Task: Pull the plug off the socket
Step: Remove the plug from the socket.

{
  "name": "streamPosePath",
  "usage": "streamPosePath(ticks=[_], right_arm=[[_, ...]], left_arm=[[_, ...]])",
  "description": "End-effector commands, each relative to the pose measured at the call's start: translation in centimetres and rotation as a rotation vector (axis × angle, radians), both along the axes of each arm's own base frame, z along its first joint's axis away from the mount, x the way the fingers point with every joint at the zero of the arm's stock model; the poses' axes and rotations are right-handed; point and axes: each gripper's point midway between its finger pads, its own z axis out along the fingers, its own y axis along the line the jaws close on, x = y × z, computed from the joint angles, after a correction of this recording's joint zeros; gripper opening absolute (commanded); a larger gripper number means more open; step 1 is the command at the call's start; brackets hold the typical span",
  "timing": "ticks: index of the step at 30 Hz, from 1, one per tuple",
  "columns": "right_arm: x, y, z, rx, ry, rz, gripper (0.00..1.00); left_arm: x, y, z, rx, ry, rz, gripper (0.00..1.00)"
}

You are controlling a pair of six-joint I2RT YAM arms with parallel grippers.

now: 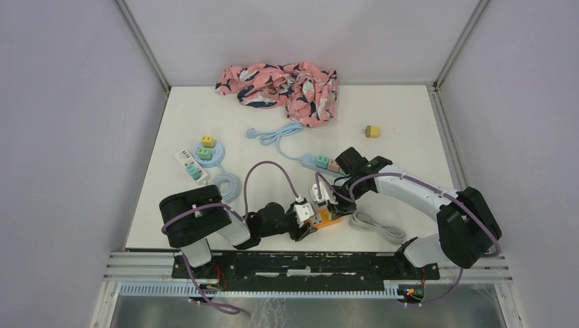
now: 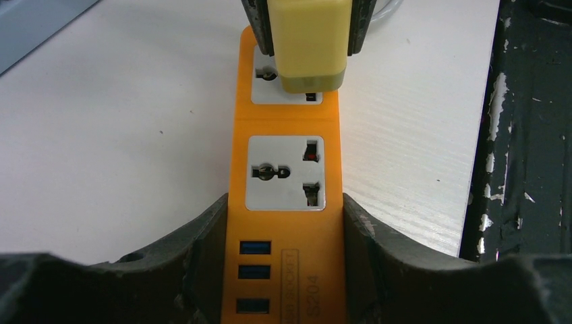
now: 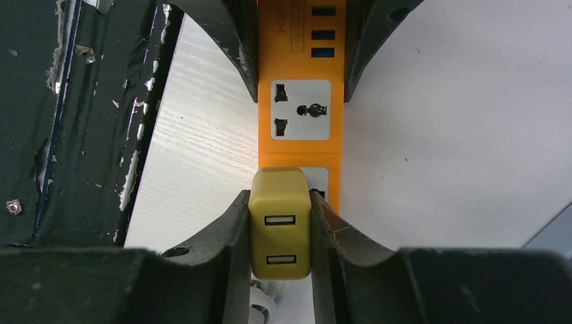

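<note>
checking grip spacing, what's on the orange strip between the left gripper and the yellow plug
One empty white outlet on the orange strip, shown in the left wrist view, between left gripper and yellow plug.

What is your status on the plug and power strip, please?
Left fingers clamp orange power strip. Right fingers shut on yellow plug over end socket; prongs hidden. Nothing seen blocking the pull.

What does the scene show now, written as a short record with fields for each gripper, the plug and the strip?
left gripper: closed on the sides of the orange power strip
right gripper: closed on the yellow plug
plug position: over the end socket; pins hidden
neighbouring socket: free
task state: cannot tell if the plug is out
</note>
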Motion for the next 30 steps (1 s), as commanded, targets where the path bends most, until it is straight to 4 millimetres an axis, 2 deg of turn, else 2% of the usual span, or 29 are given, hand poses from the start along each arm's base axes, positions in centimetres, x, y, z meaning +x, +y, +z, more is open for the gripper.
streamPosePath(ticks=[1,4,10,13,17,21,25,27,30], right_arm=[[-0.2,3.4,2.6,0.112,0.061,-0.042,0.0],[1.1,3.2,2.6,0.083,0.024,-0.093,0.0],[2.6,0.9,2.5,0.049,-0.039,-0.118,0.0],[1.3,0.4,2.7,0.063,-0.019,-0.054,0.0],[-0.8,1.1,3.1,0.13,0.045,0.029,0.0],[-0.4,2.0,5.0,0.169,0.105,-0.021,0.0],[0.5,1.2,7.3,0.23,0.164,-0.078,0.01],[1.6,0.6,8.5,0.274,0.187,-0.144,0.01],[3.4,-0.5,10.3,0.334,0.204,-0.254,0.01]], left_arm=[[0.6,0.3,0.0,-0.008,0.017,0.04,0.03],[0.6,0.3,0.0,-0.01,0.021,0.043,0.03],[0.7,0.6,0.0,-0.019,0.024,0.05,0.03],[0.7,0.8,0.0,-0.021,0.029,0.052,0.03],[0.7,0.7,-0.1,-0.024,0.035,0.049,0.03],[0.7,0.7,-0.1,-0.028,0.039,0.051,0.03],[1.0,0.7,-0.1,-0.029,0.043,0.067,0.04],[1.0,0.6,0.0,-0.036,0.051,0.07,0.16],[1.1,0.4,0.5,-0.054,0.062,0.077,0.45]])
